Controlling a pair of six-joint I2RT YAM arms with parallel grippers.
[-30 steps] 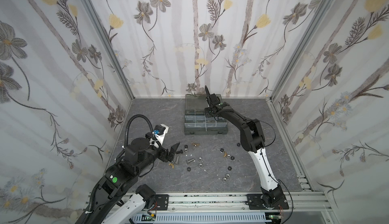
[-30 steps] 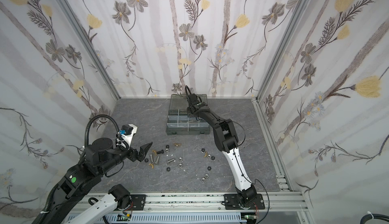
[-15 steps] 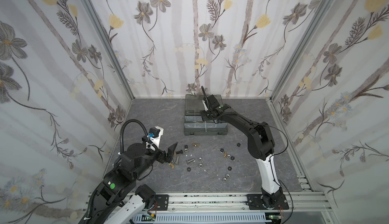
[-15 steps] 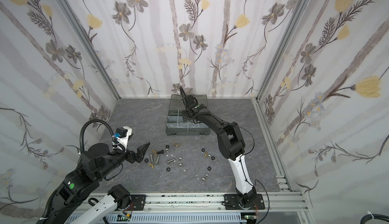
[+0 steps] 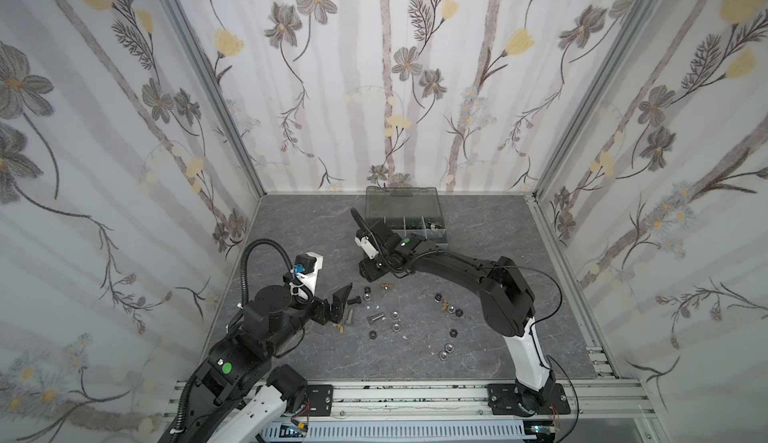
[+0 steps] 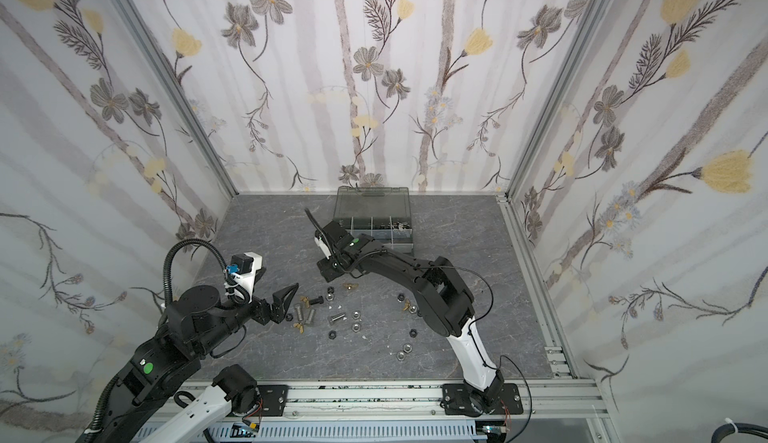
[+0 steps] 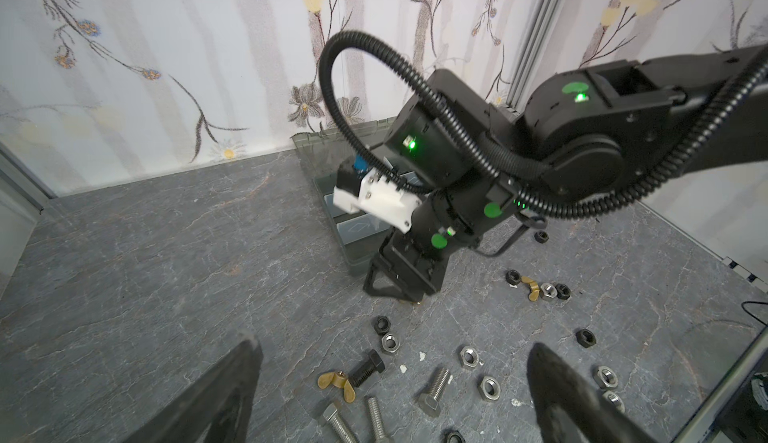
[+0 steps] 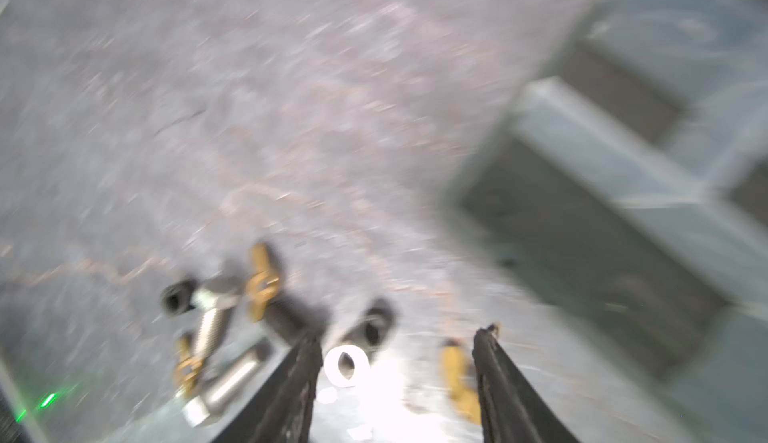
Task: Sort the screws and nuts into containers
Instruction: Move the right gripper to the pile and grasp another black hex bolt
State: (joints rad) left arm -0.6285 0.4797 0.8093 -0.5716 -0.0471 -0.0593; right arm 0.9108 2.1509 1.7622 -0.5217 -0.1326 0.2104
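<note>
Your right gripper (image 8: 400,334) is hovering some way above the table (image 5: 299,229), at the near corner of the case (image 5: 401,202) on the left arm's side. Its jaws are standing apart and gripping nothing. What you are lining up on, I judge, is the brass wing nut (image 5: 386,285) lying just past the fingertips, on the side away from the case. In the blurred right wrist view it is sitting close against one finger rather than centred, with its long axis running roughly along the fingers. You are probably needing a small sideways shift, perhaps also a wrist turn, before closing. The right arm is clearly the nearer one to it. Your left gripper (image 7: 392,344) is hanging with jaws wide apart and empty, pointing at the screws (image 7: 434,391) just beside it, so that arm is sitting better for those. Counting what is lying loose on the table, I am getting four screws, three silver and one black. There are thirteen hex nuts (image 7: 488,387), six silver and seven black as best I can tell, and four brass wing nuts. There is one case with its lid open. Four compartments (image 6: 360,221) are showing in its far row, and the two farthest from the left arm are holding parts. The right arm is hiding most of the near row.
</note>
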